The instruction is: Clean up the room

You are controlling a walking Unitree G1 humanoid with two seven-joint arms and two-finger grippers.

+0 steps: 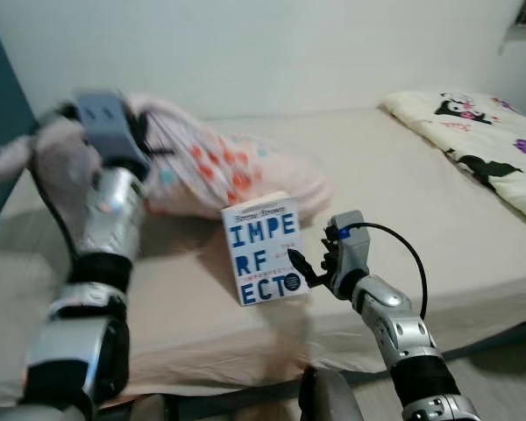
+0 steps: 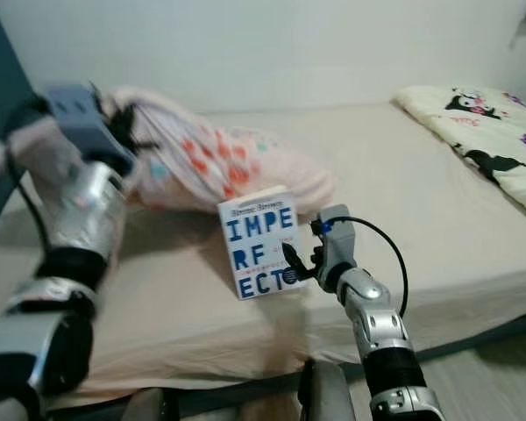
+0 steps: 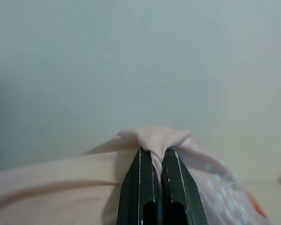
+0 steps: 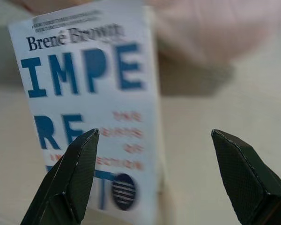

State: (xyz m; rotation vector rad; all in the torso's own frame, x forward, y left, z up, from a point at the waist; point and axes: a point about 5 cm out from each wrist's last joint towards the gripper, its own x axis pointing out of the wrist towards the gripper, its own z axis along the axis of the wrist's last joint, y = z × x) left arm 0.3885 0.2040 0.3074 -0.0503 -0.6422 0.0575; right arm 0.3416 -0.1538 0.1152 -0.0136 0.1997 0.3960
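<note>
Currently pinching a fold of pink floral blanket [image 3: 152, 138] in left gripper [image 3: 153, 161], lifted above bed [image 1: 403, 184]; right gripper [image 4: 154, 180] with fingers spread beside upright white book [image 1: 263, 250]. Risks: fabric slipping from the pinch, book nudged off the edge.

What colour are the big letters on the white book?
Blue, clearest in the right wrist view, on the white paperback book.

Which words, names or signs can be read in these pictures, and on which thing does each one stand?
"Brené Brown": black print at the top of the upright white paperback book.
"IMPE / RF / ECT": large blue letters on that cover.
Small red lines on the cover: too blurred to read.
Line above the author's name: too small to read.
</note>
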